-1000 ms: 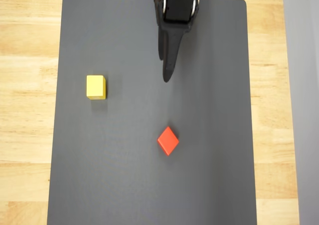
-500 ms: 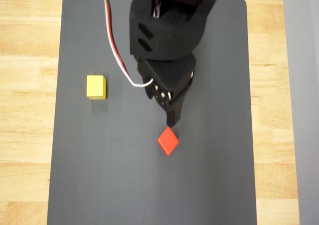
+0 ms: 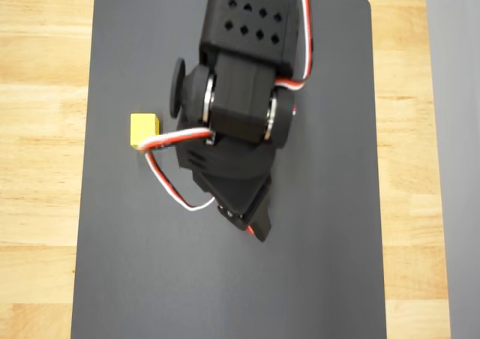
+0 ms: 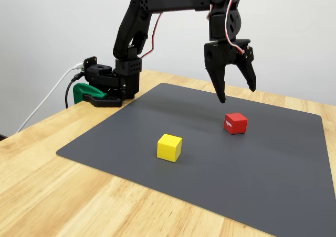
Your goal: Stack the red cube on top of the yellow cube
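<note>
Red cube [image 4: 235,124] with white mark, plain yellow cube [image 4: 169,147], black hand [image 4: 237,90], dark grey mat [image 4: 294,158]

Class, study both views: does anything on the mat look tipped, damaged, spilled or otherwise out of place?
Nothing stands out. The red cube and yellow cube both sit flat and apart on the dark mat, undamaged. The gripper hangs open above the red cube, touching nothing.

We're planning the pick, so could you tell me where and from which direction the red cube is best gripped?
From straight above, I'd say, closing on two opposite side faces. The red cube sits flat on the mat with free space all around, apart from the yellow cube. The open gripper hangs over it.
</note>
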